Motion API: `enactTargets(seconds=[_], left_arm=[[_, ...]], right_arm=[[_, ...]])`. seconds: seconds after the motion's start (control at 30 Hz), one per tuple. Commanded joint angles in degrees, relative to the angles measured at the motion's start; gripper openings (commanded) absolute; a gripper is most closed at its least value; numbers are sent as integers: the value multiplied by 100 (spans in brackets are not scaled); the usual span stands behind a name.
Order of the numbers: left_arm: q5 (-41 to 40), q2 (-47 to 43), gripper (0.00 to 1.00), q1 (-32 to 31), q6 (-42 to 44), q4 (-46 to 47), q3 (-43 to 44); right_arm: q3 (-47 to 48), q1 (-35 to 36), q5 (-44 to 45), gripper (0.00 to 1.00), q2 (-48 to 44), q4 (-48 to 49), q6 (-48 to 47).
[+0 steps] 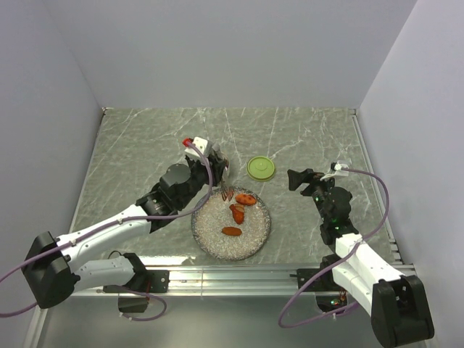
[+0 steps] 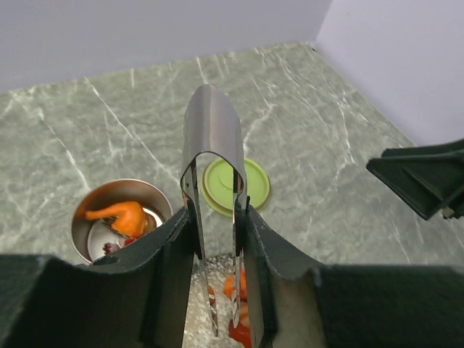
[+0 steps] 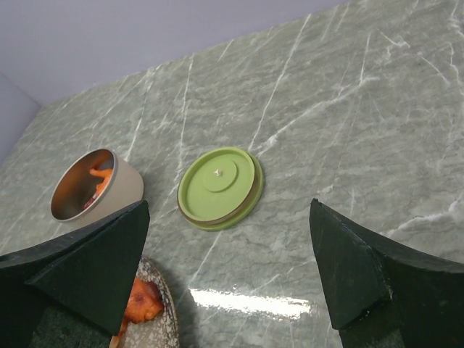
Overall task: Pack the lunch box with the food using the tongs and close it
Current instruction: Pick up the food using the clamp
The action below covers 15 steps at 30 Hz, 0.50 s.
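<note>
Three orange pieces of food [image 1: 237,212] lie on the speckled plate [image 1: 205,235], which sits at the near middle of the marble table [image 1: 145,145]. One more orange piece [image 2: 123,216] is already inside the steel tin [image 2: 119,225], with a small dark bit beside it on the tin's floor. The tin stands upright and uncovered on the table just beyond the plate's far left edge. The green lid [image 1: 261,168] lies flat on the table to the right of the tin, near it but not touching, and just beyond the plate.

The left gripper [image 2: 219,239] is clamped on the tongs [image 2: 212,123] partway down their length, with the bent joined end sticking up above the gripper. The two metal arms are pressed in until they run almost parallel, leaving only a narrow gap at the tips. The tips hang over the far edge of the plate, right by the orange pieces. Whether they have a piece pinched between them cannot be told from these views.

The right gripper [image 1: 299,179] hovers above the table to the right of the lid, its jaws spread wide and holding nothing
</note>
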Motion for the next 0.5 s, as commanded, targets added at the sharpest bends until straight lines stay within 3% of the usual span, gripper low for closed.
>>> enactTargets(seconds=[0.0, 0.47], left_arm=[[-290, -5, 36, -200, -316, -3, 0], [-897, 65, 38, -666, -466, -266, -70]], right_arm=[[156, 20, -117, 97, 56, 295, 0], [306, 20, -328, 97, 486, 515, 0]])
